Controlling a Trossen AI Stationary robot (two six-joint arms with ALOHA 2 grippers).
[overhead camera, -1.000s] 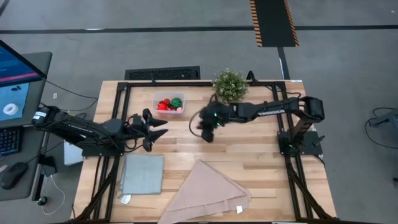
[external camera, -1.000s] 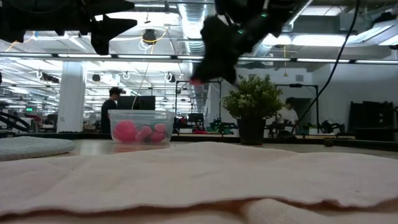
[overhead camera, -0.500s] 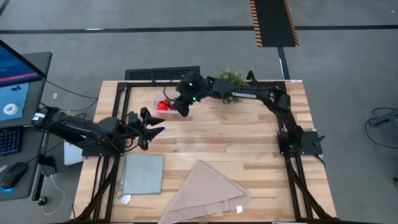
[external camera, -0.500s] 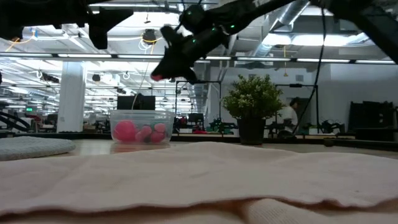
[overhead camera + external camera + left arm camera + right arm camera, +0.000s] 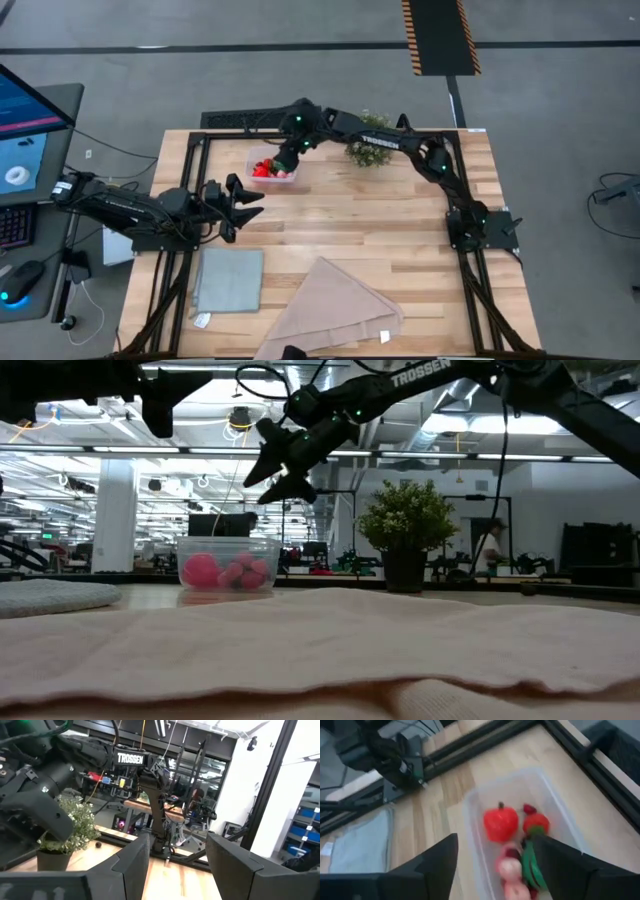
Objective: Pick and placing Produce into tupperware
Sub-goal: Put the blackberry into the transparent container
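Note:
The clear tupperware (image 5: 555, 805) stands on the wood table at the far left, also seen in the high view (image 5: 256, 157) and the low view (image 5: 228, 564). Produce lies inside it: a larger red piece (image 5: 501, 823), a small red one (image 5: 536, 824), pink ones (image 5: 510, 868) and a green one (image 5: 530, 866). My right gripper (image 5: 278, 475) hangs open above the tupperware, pointing slantwise down, with nothing between its fingers (image 5: 495, 842). My left gripper (image 5: 246, 197) waits open in the air near the table's left side, short of the tupperware, and is empty in its own wrist view (image 5: 177, 870).
A bushy potted plant (image 5: 368, 142) stands just right of the tupperware, under my right arm. A grey-blue cloth (image 5: 230, 280) and a beige folded cloth (image 5: 330, 308) lie near the front edge. Black frame rails (image 5: 200, 140) run along the table's far and side edges.
My right gripper has swung from mid-table toward the far left edge, over the tupperware, rising a little. It carried a small pink piece at its fingertips; now it has opened and the piece no longer shows between the fingers.

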